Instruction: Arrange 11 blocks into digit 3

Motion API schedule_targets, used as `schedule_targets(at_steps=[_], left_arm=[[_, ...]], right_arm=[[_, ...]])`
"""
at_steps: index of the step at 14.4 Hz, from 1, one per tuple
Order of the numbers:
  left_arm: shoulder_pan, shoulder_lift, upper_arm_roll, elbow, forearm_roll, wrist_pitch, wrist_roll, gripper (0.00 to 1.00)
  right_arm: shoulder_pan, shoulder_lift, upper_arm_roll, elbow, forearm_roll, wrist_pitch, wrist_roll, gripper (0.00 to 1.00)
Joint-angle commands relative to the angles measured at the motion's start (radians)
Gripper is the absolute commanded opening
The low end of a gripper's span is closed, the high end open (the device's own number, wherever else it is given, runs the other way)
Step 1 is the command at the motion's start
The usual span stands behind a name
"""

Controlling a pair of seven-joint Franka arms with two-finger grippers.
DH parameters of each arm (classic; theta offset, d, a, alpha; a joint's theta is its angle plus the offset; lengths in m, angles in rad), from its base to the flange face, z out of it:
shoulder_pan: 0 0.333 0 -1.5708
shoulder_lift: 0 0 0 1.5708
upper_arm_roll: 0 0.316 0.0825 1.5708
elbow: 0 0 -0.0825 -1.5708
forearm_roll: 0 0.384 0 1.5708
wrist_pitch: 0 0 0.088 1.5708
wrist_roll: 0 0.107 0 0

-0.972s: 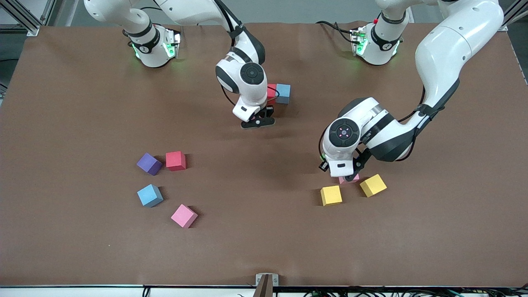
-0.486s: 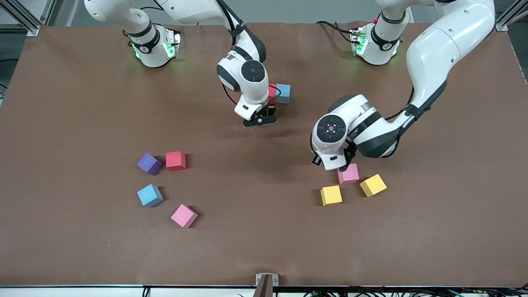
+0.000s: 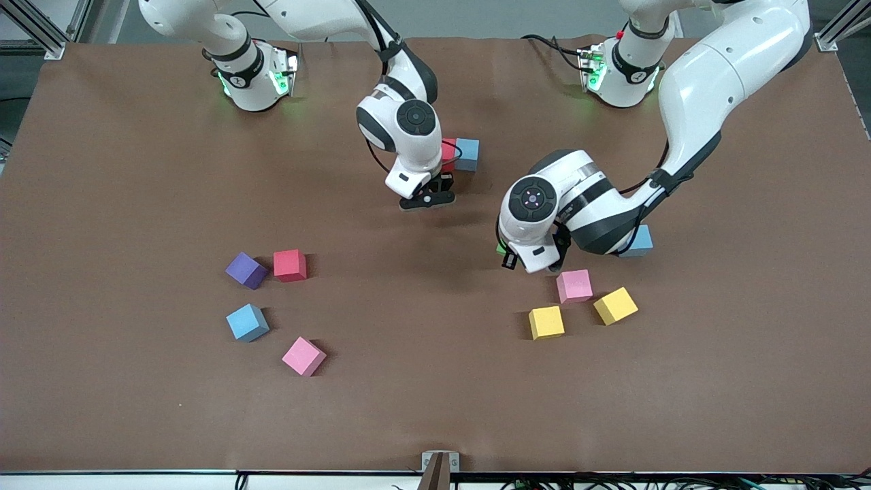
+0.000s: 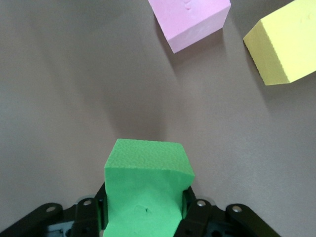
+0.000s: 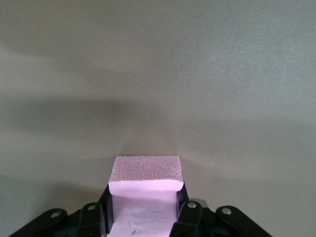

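My left gripper (image 3: 507,257) hangs over the table's middle, shut on a green block (image 4: 145,182). A pink block (image 3: 574,285) and two yellow blocks (image 3: 546,322) (image 3: 616,305) lie close by it. My right gripper (image 3: 426,199) is low over the table, shut on a pink block (image 5: 145,182) that is hidden in the front view. Beside it a red block (image 3: 447,153) and a light blue block (image 3: 467,154) touch. No digit 3 shows.
Toward the right arm's end lie a purple block (image 3: 245,270), a red block (image 3: 290,265), a light blue block (image 3: 247,322) and a pink block (image 3: 303,356). Another light blue block (image 3: 639,241) is half hidden under the left arm.
The left arm has swung away from the pink and yellow blocks toward the table's middle, uncovering the pink block and a light blue one. The right gripper has barely moved.
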Motion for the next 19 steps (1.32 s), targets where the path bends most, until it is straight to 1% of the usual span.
schedule_targets(at_steps=[1,4,8,10,12,14,18,19], left_arm=[[0.006,-0.003,0.001,-0.036,0.012,0.082,-0.079,0.26],[0.005,-0.003,0.008,-0.046,0.052,0.099,-0.214,0.26],[-0.005,-0.002,0.017,-0.069,0.066,0.110,-0.372,0.26],[-0.008,0.000,0.018,-0.082,0.070,0.116,-0.444,0.26],[-0.025,0.005,0.021,-0.095,0.088,0.134,-0.474,0.26],[-0.005,-0.008,0.021,-0.123,0.104,0.144,-0.521,0.24],[-0.015,-0.009,0.020,-0.122,0.105,0.179,-0.558,0.18],[-0.015,-0.009,0.020,-0.118,0.105,0.179,-0.560,0.18]], right_arm=[[0.011,-0.038,-0.024,-0.043,0.000,0.010,-0.003,0.00],[0.011,-0.041,-0.027,-0.042,0.000,0.010,0.000,0.00],[0.011,-0.043,-0.027,-0.045,-0.001,0.003,0.012,0.01],[0.011,-0.059,-0.025,-0.061,-0.001,0.002,0.025,0.01],[0.011,-0.076,-0.025,-0.083,-0.001,0.002,0.026,0.01],[0.011,-0.085,-0.025,-0.092,-0.001,0.000,0.043,0.01],[0.011,-0.085,-0.025,-0.091,-0.003,0.006,0.058,0.01],[0.011,-0.085,-0.025,-0.091,-0.003,0.008,0.058,0.01]])
